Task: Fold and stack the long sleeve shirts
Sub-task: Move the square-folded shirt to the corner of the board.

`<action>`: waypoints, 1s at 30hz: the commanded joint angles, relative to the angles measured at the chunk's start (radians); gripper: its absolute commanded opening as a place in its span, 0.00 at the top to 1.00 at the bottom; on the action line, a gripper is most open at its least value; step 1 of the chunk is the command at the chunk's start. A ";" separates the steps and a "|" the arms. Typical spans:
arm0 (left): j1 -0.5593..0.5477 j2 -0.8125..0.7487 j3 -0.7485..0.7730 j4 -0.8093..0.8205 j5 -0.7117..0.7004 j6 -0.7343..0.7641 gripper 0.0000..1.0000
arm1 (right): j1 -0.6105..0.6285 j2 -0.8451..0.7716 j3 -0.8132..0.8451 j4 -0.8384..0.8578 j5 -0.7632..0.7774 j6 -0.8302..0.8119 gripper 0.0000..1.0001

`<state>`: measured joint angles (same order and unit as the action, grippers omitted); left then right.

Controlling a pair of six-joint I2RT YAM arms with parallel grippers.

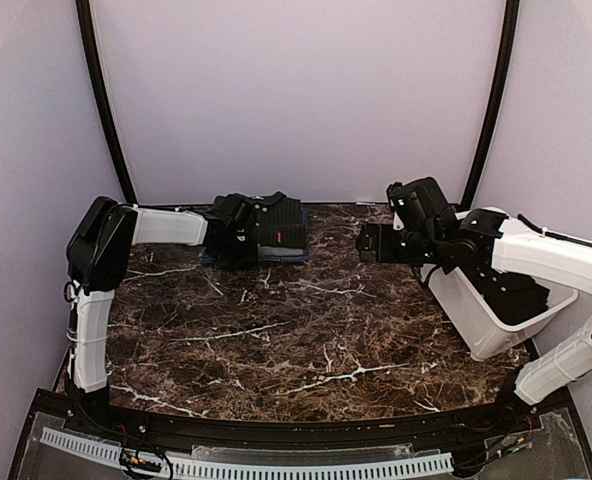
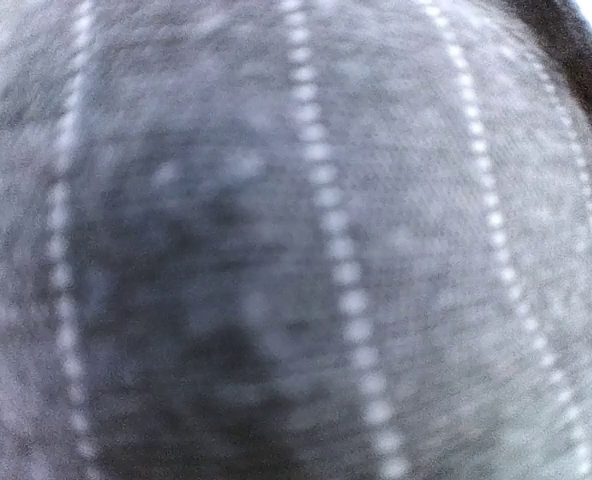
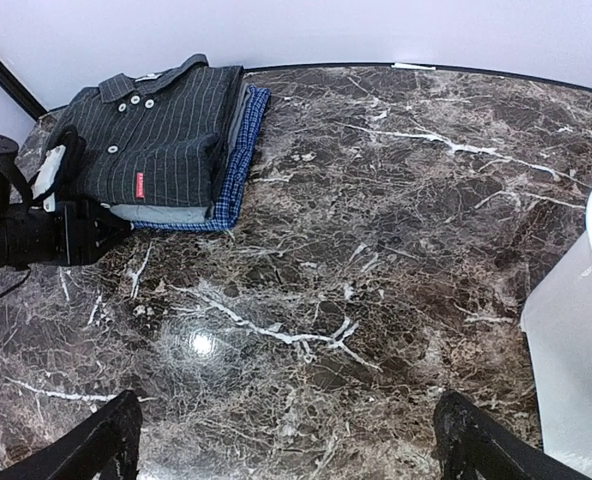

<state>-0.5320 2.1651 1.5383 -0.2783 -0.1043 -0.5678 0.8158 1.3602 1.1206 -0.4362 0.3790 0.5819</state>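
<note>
A stack of folded shirts sits at the back of the marble table. On top is a charcoal pinstripe shirt (image 1: 281,225) with pale buttons, also in the right wrist view (image 3: 166,125). Under it lie a plain grey shirt (image 3: 161,213) and a blue checked one (image 3: 241,165). My left gripper (image 1: 241,238) is pressed against the stack's left side. Its wrist view shows only blurred pinstripe cloth (image 2: 306,240), so its jaws are hidden. My right gripper (image 1: 369,243) hovers open and empty over bare table, with its fingertips (image 3: 101,440) wide apart.
A white plastic tub (image 1: 476,330) stands tilted at the right edge, under my right arm, with dark cloth (image 1: 521,292) inside. Its wall shows in the right wrist view (image 3: 576,330). The marble table (image 1: 276,340) has a black rim at the front.
</note>
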 commanded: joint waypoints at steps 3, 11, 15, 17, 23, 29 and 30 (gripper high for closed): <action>0.060 0.098 0.124 -0.098 0.027 0.045 0.50 | -0.009 -0.021 -0.011 -0.022 0.009 0.008 0.01; 0.070 0.197 0.279 -0.128 0.075 0.066 0.52 | -0.009 -0.027 -0.019 -0.039 0.010 0.018 0.01; 0.072 0.229 0.347 -0.166 0.070 0.072 0.52 | -0.009 -0.029 -0.019 -0.050 0.007 0.023 0.01; 0.072 0.227 0.348 -0.173 0.069 0.072 0.52 | -0.009 -0.032 -0.022 -0.055 0.008 0.026 0.01; 0.074 0.200 0.345 -0.190 0.045 0.094 0.49 | -0.009 -0.032 -0.015 -0.061 0.011 0.025 0.01; 0.097 0.188 0.351 -0.189 0.049 0.122 0.48 | -0.010 -0.032 -0.012 -0.056 0.005 0.027 0.01; 0.097 0.188 0.351 -0.189 0.051 0.129 0.48 | -0.010 -0.032 -0.012 -0.057 0.006 0.027 0.01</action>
<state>-0.4572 2.3638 1.8812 -0.4004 -0.0448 -0.4740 0.8143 1.3487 1.1080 -0.4969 0.3786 0.6029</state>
